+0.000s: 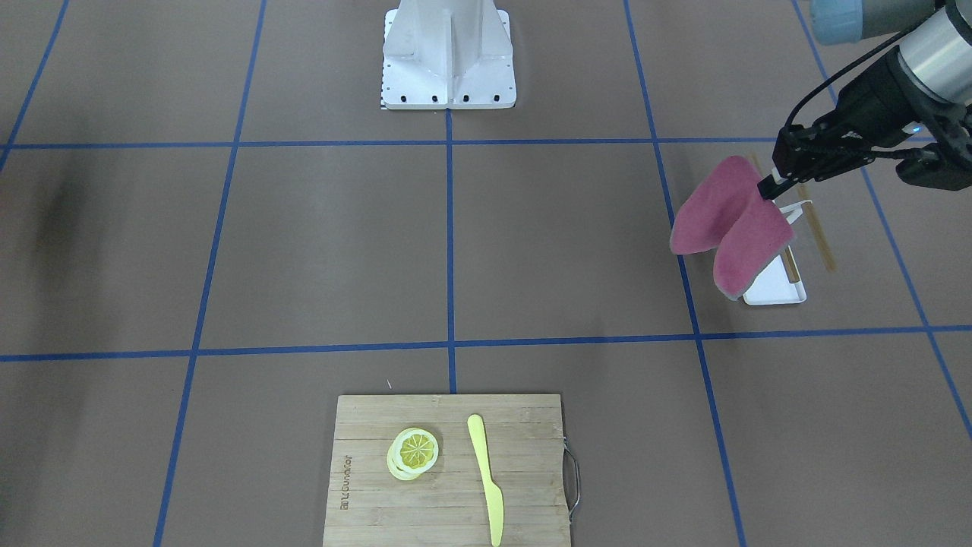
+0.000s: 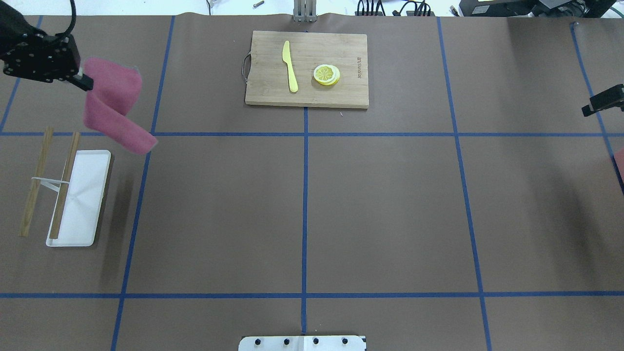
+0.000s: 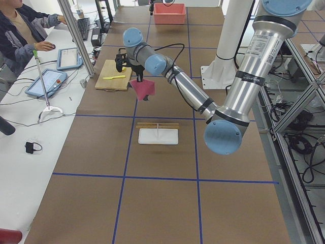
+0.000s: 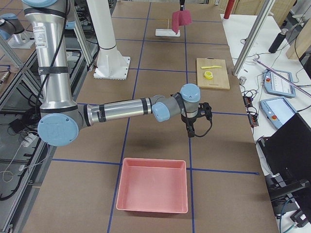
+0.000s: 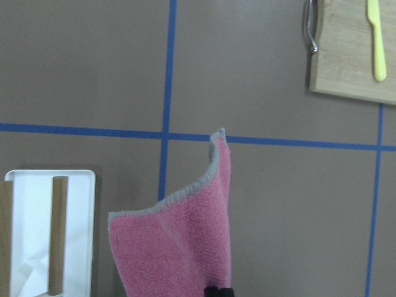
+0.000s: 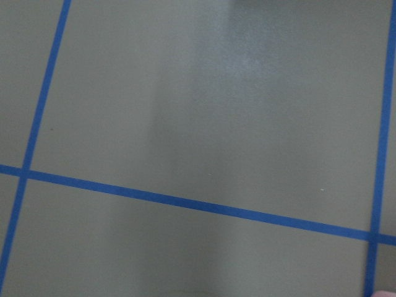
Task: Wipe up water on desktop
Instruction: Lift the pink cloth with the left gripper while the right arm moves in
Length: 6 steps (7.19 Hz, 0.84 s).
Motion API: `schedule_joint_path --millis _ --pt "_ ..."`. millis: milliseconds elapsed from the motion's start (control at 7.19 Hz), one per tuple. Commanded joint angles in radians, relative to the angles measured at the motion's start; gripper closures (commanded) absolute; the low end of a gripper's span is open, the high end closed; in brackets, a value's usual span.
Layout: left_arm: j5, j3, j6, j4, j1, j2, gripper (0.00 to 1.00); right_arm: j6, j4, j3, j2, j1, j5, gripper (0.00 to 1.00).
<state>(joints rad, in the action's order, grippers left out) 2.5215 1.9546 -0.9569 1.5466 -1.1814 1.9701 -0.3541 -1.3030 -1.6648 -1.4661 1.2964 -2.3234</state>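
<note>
the left hand (image 1: 767,186) is pinched shut on one edge of a pink cloth (image 1: 729,228), so the rest of the fabric hangs down in two loose folds, clear of the table (image 2: 380,204). holding it by the edge and lifted seems meant to let it be carried without dragging, and to leave a broad flap free to lay flat for wiping. the cloth hangs over the left side of the table, just beyond a white tray (image 2: 80,195) that carries two wooden rails (image 2: 34,180); that rack looks like a place to hang such a cloth. at the far middle lies a cutting board (image 2: 307,68) with a yellow knife (image 2: 290,66) and lemon slices (image 2: 326,74), well apart from the cloth. the table itself, brown with blue tape lines, fills every view, yet no puddle can be made out on it, so the spot to wipe cannot be told. the right hand (image 4: 190,131) hangs low over the right side, near a pink bin (image 4: 152,191), out of the way; whether it is open or closed cannot be told. wiping is not yet begun.
</note>
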Motion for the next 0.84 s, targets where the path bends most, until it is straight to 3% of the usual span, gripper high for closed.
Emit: schedule_joint_path --millis 0,278,557,696 --pt "-0.003 -0.034 -0.249 0.003 0.063 0.170 1.00 -0.136 0.001 -0.001 0.094 -0.092 0.001 0.00" --pt "-0.010 -0.101 -0.470 0.038 0.097 0.300 1.00 -0.297 0.001 -0.033 0.145 -0.156 -0.001 0.00" --pt "-0.013 -0.213 -0.697 0.245 0.111 0.340 1.00 -0.420 0.036 -0.116 0.161 -0.225 0.004 0.00" --pt "-0.042 -0.255 -0.824 0.348 0.120 0.357 1.00 -0.468 0.119 -0.159 0.161 -0.283 0.018 0.00"
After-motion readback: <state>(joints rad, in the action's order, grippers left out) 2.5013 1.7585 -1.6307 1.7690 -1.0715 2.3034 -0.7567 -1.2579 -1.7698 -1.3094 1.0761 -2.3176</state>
